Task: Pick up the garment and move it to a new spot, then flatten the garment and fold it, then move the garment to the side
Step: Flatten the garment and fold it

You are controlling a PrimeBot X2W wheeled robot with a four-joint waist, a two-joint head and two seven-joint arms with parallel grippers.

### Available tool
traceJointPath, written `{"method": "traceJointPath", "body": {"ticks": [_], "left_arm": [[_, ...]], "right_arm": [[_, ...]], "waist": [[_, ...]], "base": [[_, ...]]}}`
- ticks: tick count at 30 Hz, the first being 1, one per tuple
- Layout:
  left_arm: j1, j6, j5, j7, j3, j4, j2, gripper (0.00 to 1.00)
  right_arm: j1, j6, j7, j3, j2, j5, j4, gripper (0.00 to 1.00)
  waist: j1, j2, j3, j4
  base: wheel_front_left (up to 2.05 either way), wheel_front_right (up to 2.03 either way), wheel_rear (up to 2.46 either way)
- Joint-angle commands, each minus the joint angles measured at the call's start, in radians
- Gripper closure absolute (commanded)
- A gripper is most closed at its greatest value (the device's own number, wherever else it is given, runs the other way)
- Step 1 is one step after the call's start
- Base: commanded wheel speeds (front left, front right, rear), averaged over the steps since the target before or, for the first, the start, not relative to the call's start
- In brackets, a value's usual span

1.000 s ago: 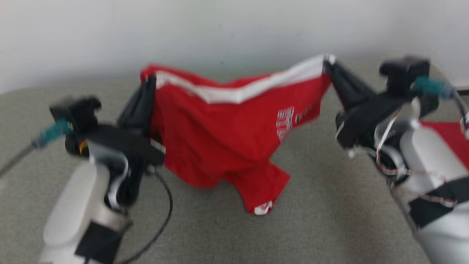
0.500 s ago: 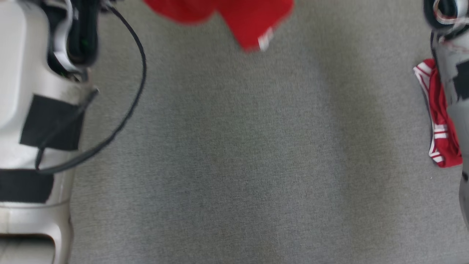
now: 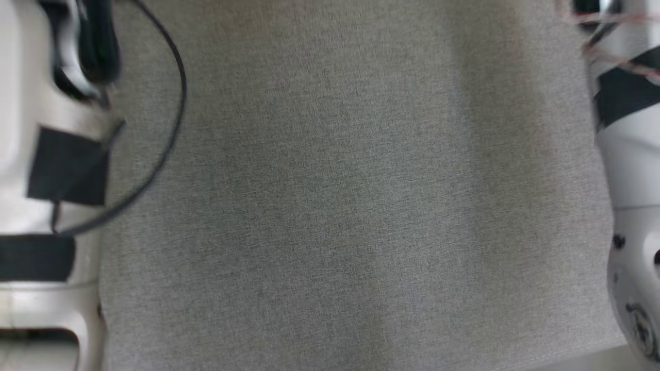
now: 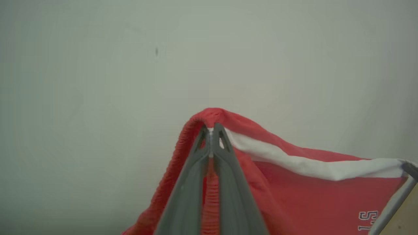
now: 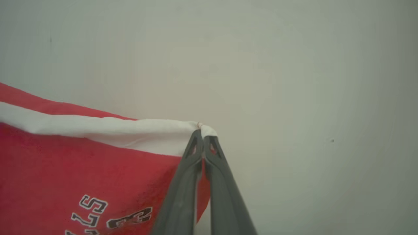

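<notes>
Red garment (image 4: 310, 192) between left pincer (image 4: 211, 131) and right pincer (image 5: 203, 134) — both clenched on it — lower part cut off

Grey woven surface (image 3: 350, 206) below; plain pale wall (image 4: 130, 65) behind, evenly lit

The left forearm (image 3: 31, 170) is a pale glossy shell with black rectangular patches; a thin black cable (image 3: 183, 98) loops off it. The right forearm (image 3: 631, 170) is pale grey, with a black band, dark screw holes (image 3: 618, 241) and thin reddish wires (image 3: 619, 64). The left claw (image 4: 211, 129) and right claw (image 5: 203, 133) have long, dark grey, tapering fingers with triangular cut-outs near the tips.
</notes>
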Motion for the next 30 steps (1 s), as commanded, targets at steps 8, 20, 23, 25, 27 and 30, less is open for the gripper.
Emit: {"method": "traceJointPath", "body": {"ticks": [8,20,23,25,27,30], "left_arm": [[0.181,-0.069,0.006,-0.005,-0.020,-0.019,-0.029,1.00],[0.568,-0.088,-0.160,0.083,-0.193,-0.065,-0.012,1.00],[0.653,-0.088,-0.196,0.098,-0.237,-0.081,0.000,1.00],[0.697,-0.088,-0.215,0.095,-0.252,-0.086,0.008,1.00],[0.741,-0.088,-0.225,0.091,-0.267,-0.083,0.014,1.00],[0.793,-0.088,-0.242,0.080,-0.270,-0.069,0.022,1.00]], "right_arm": [[0.133,-0.003,0.002,0.119,-0.040,0.047,0.005,1.00],[0.555,-0.003,0.347,0.315,-0.261,0.417,-0.322,1.00],[0.684,-0.003,0.430,0.308,-0.311,0.462,-0.428,1.00],[0.762,-0.003,0.479,0.293,-0.339,0.483,-0.491,1.00],[0.841,-0.003,0.526,0.281,-0.356,0.499,-0.548,1.00],[0.938,-0.003,0.590,0.265,-0.389,0.507,-0.626,1.00]], "waist": [[-0.0002,-0.0003,-0.020,0.025],[-0.0002,-0.0003,-0.215,0.060],[-0.0002,-0.0003,-0.262,0.063],[-0.0002,-0.0003,-0.294,0.064],[-0.0002,-0.0003,-0.329,0.062],[-0.0002,-0.0003,-0.375,0.059]], "base": [[0.00,0.00,0.00],[0.00,0.00,0.00],[0.00,0.00,0.00],[0.00,0.00,0.00],[0.00,0.00,0.00],[0.00,0.00,0.00]]}}
